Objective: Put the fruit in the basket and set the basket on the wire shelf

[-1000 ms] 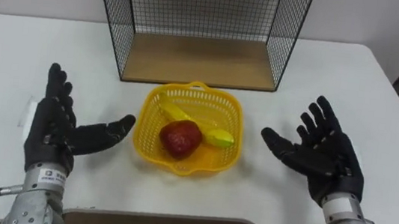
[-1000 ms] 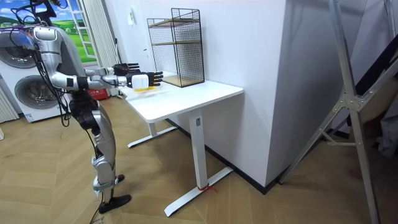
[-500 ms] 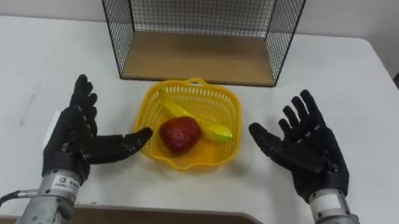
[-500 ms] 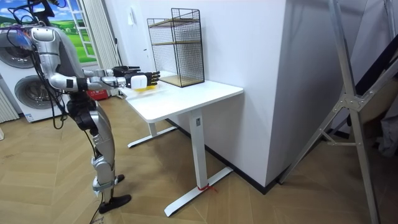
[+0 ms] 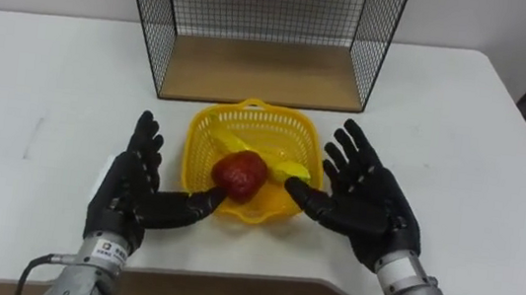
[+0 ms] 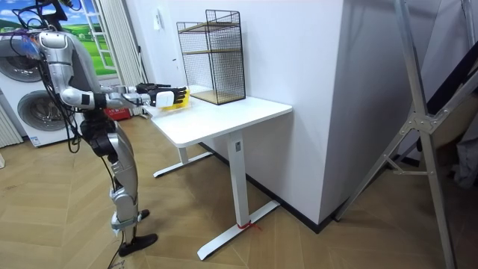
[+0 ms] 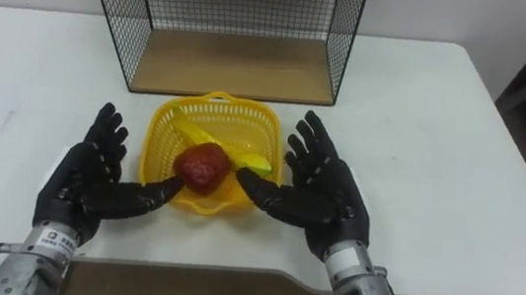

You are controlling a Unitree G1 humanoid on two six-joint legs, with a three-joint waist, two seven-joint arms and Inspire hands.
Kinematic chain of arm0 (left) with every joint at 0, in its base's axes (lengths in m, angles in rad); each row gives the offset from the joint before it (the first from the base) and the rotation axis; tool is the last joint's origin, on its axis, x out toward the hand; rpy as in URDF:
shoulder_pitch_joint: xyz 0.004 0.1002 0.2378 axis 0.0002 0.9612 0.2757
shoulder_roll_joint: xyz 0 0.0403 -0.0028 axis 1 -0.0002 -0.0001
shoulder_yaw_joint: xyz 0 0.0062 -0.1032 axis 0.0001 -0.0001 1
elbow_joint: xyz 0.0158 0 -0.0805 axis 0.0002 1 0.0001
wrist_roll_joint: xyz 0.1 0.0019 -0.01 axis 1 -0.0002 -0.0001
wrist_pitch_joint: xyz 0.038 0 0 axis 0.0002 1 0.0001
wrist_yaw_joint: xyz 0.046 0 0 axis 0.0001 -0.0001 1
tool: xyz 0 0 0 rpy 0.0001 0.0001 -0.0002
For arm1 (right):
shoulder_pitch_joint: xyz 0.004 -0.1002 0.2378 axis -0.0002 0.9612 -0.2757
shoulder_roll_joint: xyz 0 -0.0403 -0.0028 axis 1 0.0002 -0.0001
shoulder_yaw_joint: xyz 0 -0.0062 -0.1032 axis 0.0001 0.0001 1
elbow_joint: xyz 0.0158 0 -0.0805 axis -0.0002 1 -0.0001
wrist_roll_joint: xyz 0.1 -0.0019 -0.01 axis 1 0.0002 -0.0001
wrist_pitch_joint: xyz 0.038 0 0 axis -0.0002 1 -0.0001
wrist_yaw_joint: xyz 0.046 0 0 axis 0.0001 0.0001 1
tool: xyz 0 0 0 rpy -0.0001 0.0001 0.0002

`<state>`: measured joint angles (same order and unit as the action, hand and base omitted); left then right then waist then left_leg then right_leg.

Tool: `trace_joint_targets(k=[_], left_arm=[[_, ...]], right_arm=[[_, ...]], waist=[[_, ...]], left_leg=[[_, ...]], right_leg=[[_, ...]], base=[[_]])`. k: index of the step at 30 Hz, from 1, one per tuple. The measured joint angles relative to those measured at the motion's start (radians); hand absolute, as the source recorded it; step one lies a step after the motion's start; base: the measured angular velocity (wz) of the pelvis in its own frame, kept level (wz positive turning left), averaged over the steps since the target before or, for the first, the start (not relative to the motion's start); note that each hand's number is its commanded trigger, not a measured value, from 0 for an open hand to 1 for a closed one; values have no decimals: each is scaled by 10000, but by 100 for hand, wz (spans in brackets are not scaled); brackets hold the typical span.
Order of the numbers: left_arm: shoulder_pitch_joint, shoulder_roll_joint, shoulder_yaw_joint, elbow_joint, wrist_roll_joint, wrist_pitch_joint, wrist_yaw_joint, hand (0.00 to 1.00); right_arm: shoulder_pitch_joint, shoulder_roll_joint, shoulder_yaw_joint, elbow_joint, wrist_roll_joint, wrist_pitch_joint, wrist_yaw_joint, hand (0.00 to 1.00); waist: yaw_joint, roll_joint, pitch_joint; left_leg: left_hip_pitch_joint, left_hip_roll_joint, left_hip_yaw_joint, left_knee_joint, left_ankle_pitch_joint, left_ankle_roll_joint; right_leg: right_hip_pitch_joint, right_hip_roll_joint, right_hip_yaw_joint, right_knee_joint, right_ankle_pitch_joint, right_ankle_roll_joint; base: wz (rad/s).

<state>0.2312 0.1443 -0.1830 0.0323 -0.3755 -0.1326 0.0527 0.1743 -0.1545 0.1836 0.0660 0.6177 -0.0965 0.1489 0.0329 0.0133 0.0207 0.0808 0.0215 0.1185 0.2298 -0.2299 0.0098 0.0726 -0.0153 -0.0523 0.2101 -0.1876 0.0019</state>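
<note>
A yellow plastic basket (image 5: 258, 113) sits on the white table (image 5: 33, 72), just in front of the black wire shelf (image 5: 268, 19). Inside it lie a red apple (image 5: 239, 173), a banana (image 5: 232, 144) and a small yellow fruit (image 5: 295, 170). My left hand (image 5: 130, 195) is open at the basket's left side, its thumb against the near-left rim. My right hand (image 5: 367, 201) is open at the basket's right side, its thumb against the near-right rim. In the room view I stand at the table's end on the room view's left, both arms held out over the basket (image 6: 175, 106).
The shelf's wooden bottom board (image 5: 263, 74) lies bare behind the basket, and the cage opens toward me. In the room view the shelf (image 6: 213, 56) has a second board higher up. Bare table lies on both sides, with its front edge (image 5: 257, 288) close under my wrists.
Both hands have moved inward from wide apart and now close on the basket's two sides. The basket and fruit have stayed in place.
</note>
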Motion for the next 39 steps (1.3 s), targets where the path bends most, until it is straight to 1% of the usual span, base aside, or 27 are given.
trace_joint_targets(k=[3,6,9,14,16,20,22,29,39], left_arm=[[0,-6,-287,0,-722,4,-287,0],[-3,-12,-386,0,-1033,8,-483,0],[-2,-15,-534,13,-1133,15,-665,0],[-3,-224,-590,76,-1261,51,-915,0],[-5,-245,-615,78,-1464,51,-966,0],[-35,-308,-875,75,-1467,51,-1062,0],[-51,-322,-929,74,-1464,49,-1057,0],[-197,-324,-955,75,-1454,49,-1054,0],[-200,-325,-959,76,-1444,49,-1054,0]], right_arm=[[0,48,195,1,12,0,-13,0],[1,51,321,18,15,2,-41,0],[0,53,322,116,12,3,-42,0],[-3,101,322,510,0,30,-41,0],[-99,106,358,776,3,12,-35,0],[-282,111,516,1144,8,-3,-58,0],[-355,104,543,1187,3,-4,-148,0],[-380,100,580,1187,-42,-46,-238,0],[-381,111,597,1199,-283,-159,-262,0]], waist=[[-39,-19,-7],[-67,-41,-20],[-74,-66,-23],[-100,-93,-10],[-130,-140,1],[-180,-303,-41],[-222,-348,-32],[-292,-341,-27],[-293,-300,-20]], left_leg=[[-13,1,-4,15,0,0],[-8,0,33,17,0,0],[-5,-1,34,22,0,0],[4,-1,22,50,0,0],[14,1,27,56,0,0],[1,2,31,65,0,0],[-8,3,30,64,-1,0],[-23,3,13,61,-2,-1],[-68,11,11,40,-2,-1]], right_leg=[[6,-1,-1,-15,0,0],[9,-1,6,-31,0,0],[34,-4,-3,-45,0,0],[77,-6,-37,-63,0,1],[86,-4,-40,-55,-1,1],[85,-7,-56,-58,0,1],[82,-6,-63,-60,0,1],[68,-2,-73,-66,0,1],[6,2,-74,-40,5,-2]], base=[[0],[0],[0],[0],[0],[0],[0],[0],[0]])
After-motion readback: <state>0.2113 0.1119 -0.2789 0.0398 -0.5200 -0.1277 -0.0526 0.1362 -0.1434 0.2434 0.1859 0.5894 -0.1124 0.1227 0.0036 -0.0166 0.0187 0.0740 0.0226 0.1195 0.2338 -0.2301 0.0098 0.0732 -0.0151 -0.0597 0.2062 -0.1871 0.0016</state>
